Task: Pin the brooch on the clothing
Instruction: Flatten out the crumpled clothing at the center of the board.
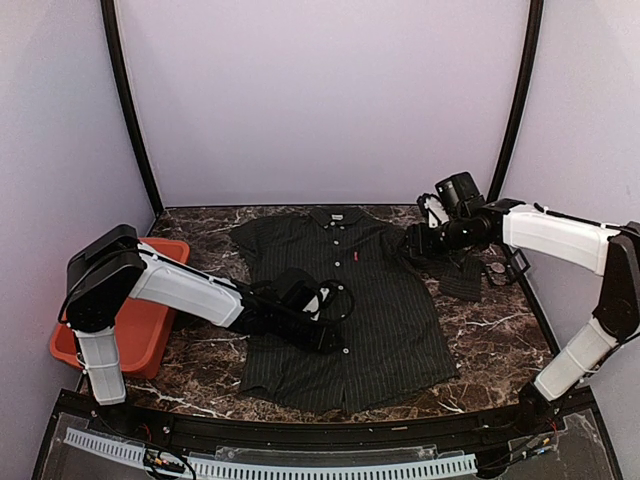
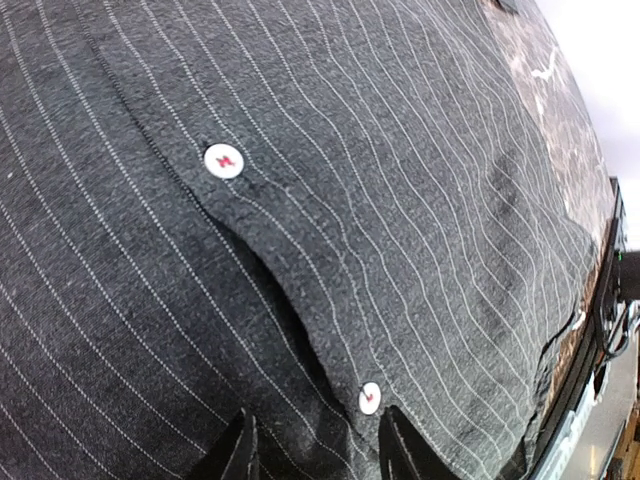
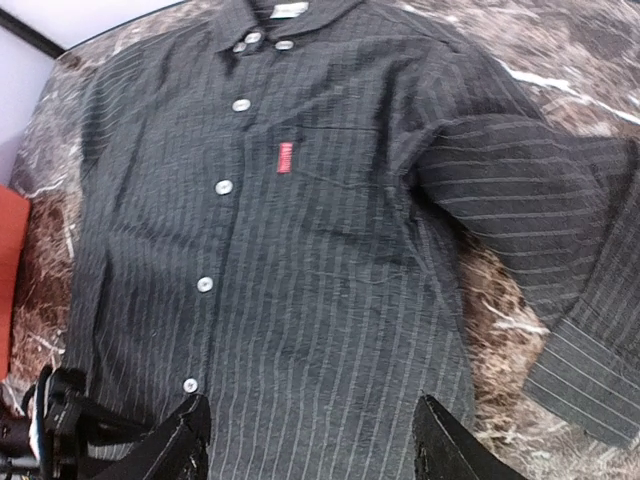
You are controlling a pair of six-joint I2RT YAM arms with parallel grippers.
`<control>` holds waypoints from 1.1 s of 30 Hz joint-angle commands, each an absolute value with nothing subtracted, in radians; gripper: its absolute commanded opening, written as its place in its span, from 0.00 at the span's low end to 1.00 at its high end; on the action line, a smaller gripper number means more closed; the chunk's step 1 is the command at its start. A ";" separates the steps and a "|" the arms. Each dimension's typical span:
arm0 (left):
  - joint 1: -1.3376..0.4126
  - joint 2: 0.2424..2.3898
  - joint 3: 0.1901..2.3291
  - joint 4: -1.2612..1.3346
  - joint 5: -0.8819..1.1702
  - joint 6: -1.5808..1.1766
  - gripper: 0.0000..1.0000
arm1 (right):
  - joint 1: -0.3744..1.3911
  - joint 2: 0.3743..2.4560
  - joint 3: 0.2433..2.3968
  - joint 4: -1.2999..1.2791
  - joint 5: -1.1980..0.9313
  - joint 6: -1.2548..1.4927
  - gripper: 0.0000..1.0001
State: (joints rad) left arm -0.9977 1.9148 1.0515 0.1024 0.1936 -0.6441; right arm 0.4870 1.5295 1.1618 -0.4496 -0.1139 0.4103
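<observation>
The clothing (image 1: 385, 300), a dark pinstriped shirt with white buttons and a small red chest tag (image 3: 284, 157), lies flat and face up on the marble table. My left gripper (image 1: 328, 335) rests on its lower front. In the left wrist view its fingertips press into the cloth either side of the button strip, just below a white button (image 2: 369, 397), with the left gripper (image 2: 315, 445) part-way open. My right gripper (image 1: 415, 240) hovers over the shirt's right sleeve; the right gripper (image 3: 310, 440) is open and holds nothing. No brooch shows in any view.
An orange-red bin (image 1: 150, 325) stands at the table's left edge beside my left arm. The marble table (image 1: 500, 340) shows bare right of the shirt. The shirt's right sleeve (image 3: 590, 330) is spread outwards. Walls close in the back and sides.
</observation>
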 commanded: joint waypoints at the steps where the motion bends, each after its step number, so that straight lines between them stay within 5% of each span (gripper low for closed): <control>1: -1.010 1.885 1.020 0.029 0.201 -0.639 0.42 | 0.445 1.542 1.132 -0.446 -0.017 0.460 0.67; 17: -0.889 1.716 0.820 -0.078 0.033 -0.556 0.27 | 0.346 1.932 1.325 -0.523 0.146 0.488 0.57; 24: -0.833 1.727 0.811 -0.137 -0.021 -0.559 0.07 | 0.342 1.871 1.292 -0.509 0.121 0.509 0.55; 33: -0.824 1.689 0.785 -0.146 -0.051 -0.575 0.01 | 0.280 1.850 1.255 -0.503 0.096 0.507 0.53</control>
State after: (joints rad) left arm -0.8330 1.7027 0.8326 -0.0353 -0.0128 -0.5652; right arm 0.3233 1.8214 1.2655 -0.5018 0.1089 0.4969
